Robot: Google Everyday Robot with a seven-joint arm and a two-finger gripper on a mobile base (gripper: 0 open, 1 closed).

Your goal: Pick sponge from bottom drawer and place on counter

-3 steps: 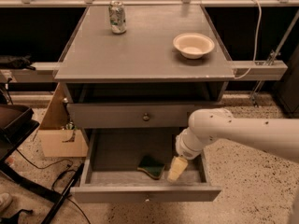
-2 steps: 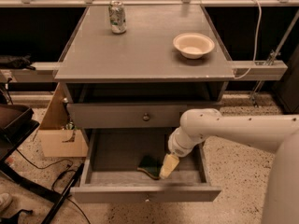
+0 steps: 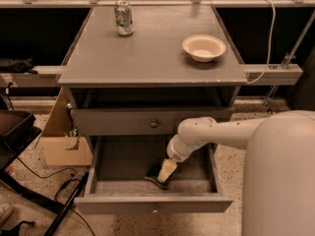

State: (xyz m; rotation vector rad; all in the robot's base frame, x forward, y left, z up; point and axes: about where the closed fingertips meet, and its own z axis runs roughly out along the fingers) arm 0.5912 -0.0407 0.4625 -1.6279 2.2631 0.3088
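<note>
The bottom drawer [image 3: 152, 204] stands pulled open below the shut upper drawer [image 3: 118, 122]. The sponge [image 3: 156, 176] lies inside it, near the middle of its near edge. The gripper [image 3: 166, 170] points down onto the sponge, its white arm reaching in from the right. On the counter [image 3: 147, 55], a can [image 3: 123, 17] stands far left and a bowl [image 3: 204, 47] sits right.

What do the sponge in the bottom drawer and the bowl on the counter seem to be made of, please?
Sponge: probably soft foam, with a dark scouring top over a paler lower edge. The gripper is right at it inside the bottom drawer.
Bowl, on the counter: matte off-white with a thin rim, perhaps paper or plastic.
</note>
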